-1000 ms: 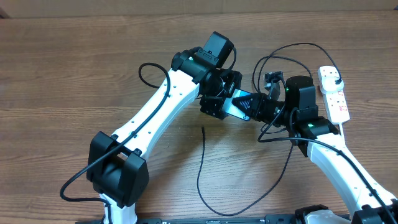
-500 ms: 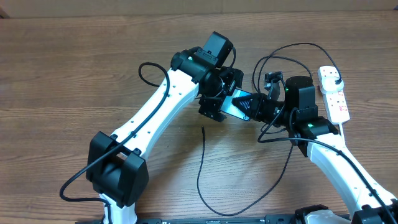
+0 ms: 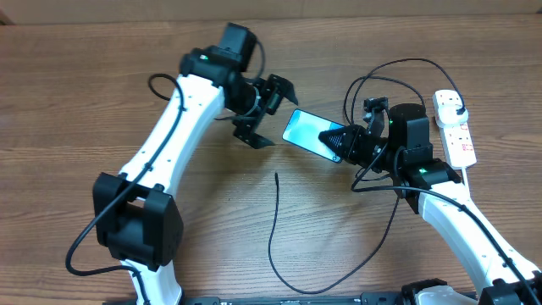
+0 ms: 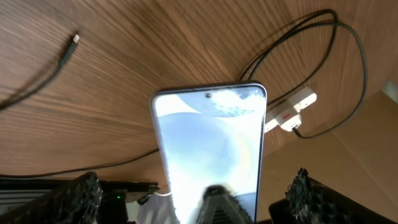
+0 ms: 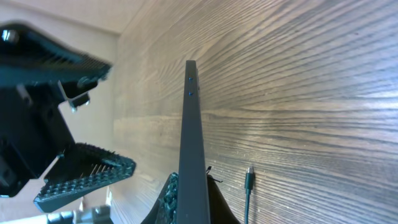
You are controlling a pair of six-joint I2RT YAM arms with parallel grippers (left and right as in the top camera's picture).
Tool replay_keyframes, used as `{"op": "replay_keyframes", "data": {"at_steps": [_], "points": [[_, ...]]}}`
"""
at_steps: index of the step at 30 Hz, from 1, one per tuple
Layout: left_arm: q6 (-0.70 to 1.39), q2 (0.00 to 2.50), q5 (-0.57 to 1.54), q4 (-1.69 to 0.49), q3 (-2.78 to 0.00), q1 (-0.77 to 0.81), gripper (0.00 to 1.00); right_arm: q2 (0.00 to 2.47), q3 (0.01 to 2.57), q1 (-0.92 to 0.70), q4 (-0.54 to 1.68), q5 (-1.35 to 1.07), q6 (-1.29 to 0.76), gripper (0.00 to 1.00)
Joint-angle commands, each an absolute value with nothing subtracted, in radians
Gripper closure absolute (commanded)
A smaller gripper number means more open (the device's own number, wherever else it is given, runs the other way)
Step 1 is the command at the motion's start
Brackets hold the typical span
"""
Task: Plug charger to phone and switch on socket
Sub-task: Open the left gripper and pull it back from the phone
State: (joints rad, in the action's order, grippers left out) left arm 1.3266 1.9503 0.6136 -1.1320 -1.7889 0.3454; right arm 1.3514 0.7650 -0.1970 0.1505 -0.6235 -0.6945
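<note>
The phone (image 3: pixel 306 132), its light-blue screen lit, is held above the table at its right end by my right gripper (image 3: pixel 340 141), which is shut on it. In the right wrist view the phone shows edge-on (image 5: pixel 189 118) between the fingers (image 5: pixel 191 202). My left gripper (image 3: pixel 264 114) is open and empty, just left of the phone and apart from it; its view shows the phone (image 4: pixel 208 140) between its spread fingers (image 4: pixel 198 205). The charger's connector tip (image 3: pixel 277 175) lies free on the table below the phone, also seen in the wrist views (image 4: pixel 74 38) (image 5: pixel 249 178). The socket (image 3: pixel 456 129) lies at the far right.
The black charger cable (image 3: pixel 279 271) runs down from the tip, curves right and loops behind my right arm towards a white plug head (image 3: pixel 455 108) on the socket. The white cord leaves the socket near the table's right edge. The wooden table (image 3: pixel 85 102) extends left.
My left gripper has let go of the phone's left end and drawn back up and to the left, now open. The phone stays in my right gripper.
</note>
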Motion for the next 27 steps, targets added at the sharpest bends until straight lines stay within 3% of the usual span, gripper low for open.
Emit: {"op": "replay_keyframes", "data": {"at_steps": [1, 19, 27], "points": [[1.188, 1.917, 0.694, -1.14, -1.81, 0.314, 0.01, 1.349, 0.792, -0.201, 0.137, -0.591, -0.828, 0.96], [1.217, 1.917, 0.71, -1.073, -1.81, 0.251, 0.0, 1.349, 0.792, -0.201, 0.136, -0.567, -1.738, 0.96], [1.311, 1.917, 0.596, -1.031, -1.81, 0.282, 0.01, 1.349, 0.792, -0.202, 0.047, -0.6, -1.938, 0.96]]}}
